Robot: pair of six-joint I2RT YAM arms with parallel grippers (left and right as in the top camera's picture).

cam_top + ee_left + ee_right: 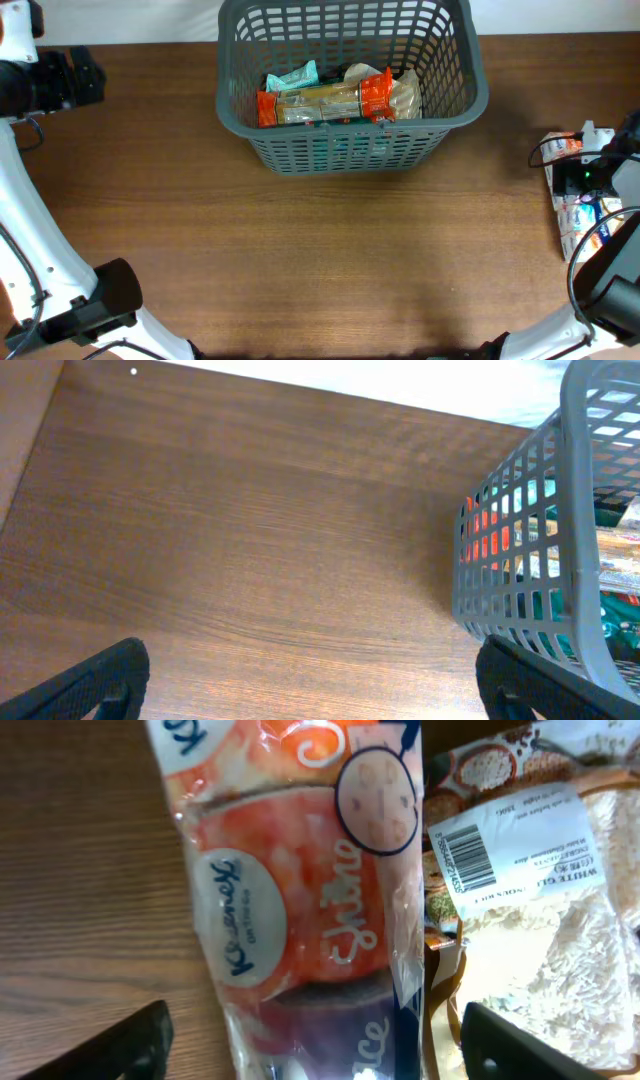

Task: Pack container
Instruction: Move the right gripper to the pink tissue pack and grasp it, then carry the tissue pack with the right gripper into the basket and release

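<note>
My right pincer is spread wide and grips nothing. A Kleenex tissue pack shows between its fingers, lying on the desk directly below. Just right of that pack, edge against edge, lies a clear bag of white grains with a barcode label. My left pincer is also open and empty, above bare wood. Ahead of it and to its right the container stands upright on the desk, well apart from my right pincer. Inside it lie a long orange-ended packet and a teal packet.
</note>
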